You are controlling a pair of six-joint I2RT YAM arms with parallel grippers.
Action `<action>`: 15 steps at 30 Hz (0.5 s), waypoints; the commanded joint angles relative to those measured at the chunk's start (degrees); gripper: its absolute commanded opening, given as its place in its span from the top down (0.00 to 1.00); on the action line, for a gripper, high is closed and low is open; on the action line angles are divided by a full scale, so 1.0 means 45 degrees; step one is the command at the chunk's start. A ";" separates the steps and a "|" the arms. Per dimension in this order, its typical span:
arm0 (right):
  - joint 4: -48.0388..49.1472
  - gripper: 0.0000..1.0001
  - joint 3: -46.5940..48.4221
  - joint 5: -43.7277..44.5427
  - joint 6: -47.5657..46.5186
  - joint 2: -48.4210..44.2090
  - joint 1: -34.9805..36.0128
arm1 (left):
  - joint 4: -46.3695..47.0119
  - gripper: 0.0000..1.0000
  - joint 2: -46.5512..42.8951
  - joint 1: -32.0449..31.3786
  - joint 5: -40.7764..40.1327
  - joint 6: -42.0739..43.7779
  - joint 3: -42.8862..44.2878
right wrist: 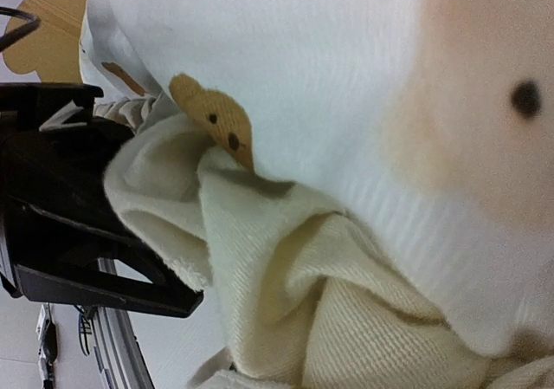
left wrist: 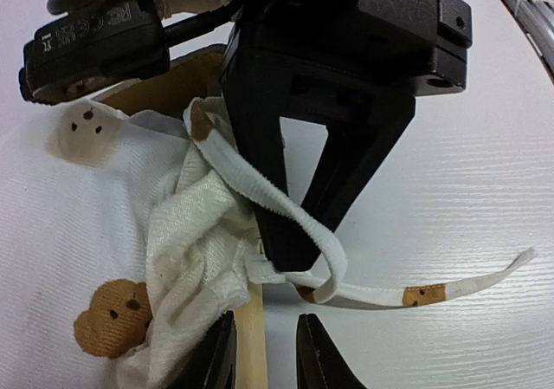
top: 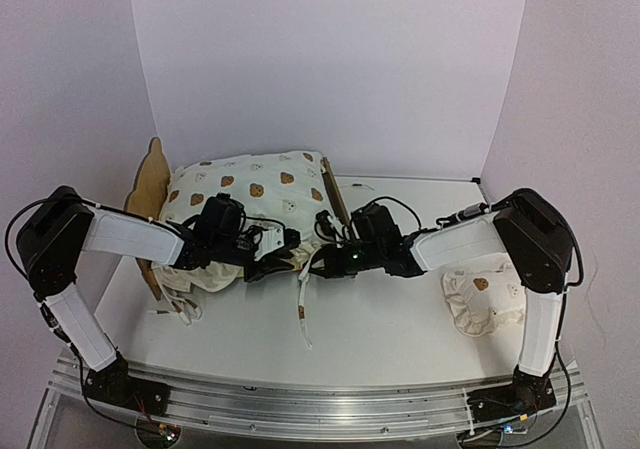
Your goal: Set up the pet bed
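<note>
1. While both arms are reaching inward, the pet bed (top: 150, 184) is lying across the table (top: 400, 329) just beyond them. Its long axis is running left to right, with the headboard at the left end and the cushion (top: 250, 184) heaped on top.
2. The left gripper (left wrist: 264, 359) is straddling the bed's near rail with jaws narrowly parted. Table is showing on one side, so I judge it is holding nothing.
3. The right gripper (top: 322, 261) is sitting just beside it, toward the foot end. A cushion tie (left wrist: 260, 194) is looping over one finger, but I cannot tell whether it is pinching it.
4. Tying tie to rail is likely coming next; the left arm is sitting nearer the rail. The pillow (top: 485, 299) is lying well apart, by the right arm.
</note>
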 commanded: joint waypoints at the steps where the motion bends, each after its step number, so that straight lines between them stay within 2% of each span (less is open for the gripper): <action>1: 0.0372 1.00 -0.0305 -0.0871 -0.0446 -0.0459 -0.0045 | 0.2991 0.74 0.0297 -0.0268 -0.0543 0.1645 -0.0330; 8: 0.0442 1.00 -0.0096 -0.0973 -0.0416 -0.0471 -0.0038 | 0.2567 0.74 0.1002 -0.0592 -0.0164 0.2979 -0.0309; 15: 0.0596 1.00 -0.0076 -0.1233 -0.0486 -0.0595 -0.0041 | 0.2298 0.75 0.1349 -0.0634 -0.0320 0.3024 -0.0015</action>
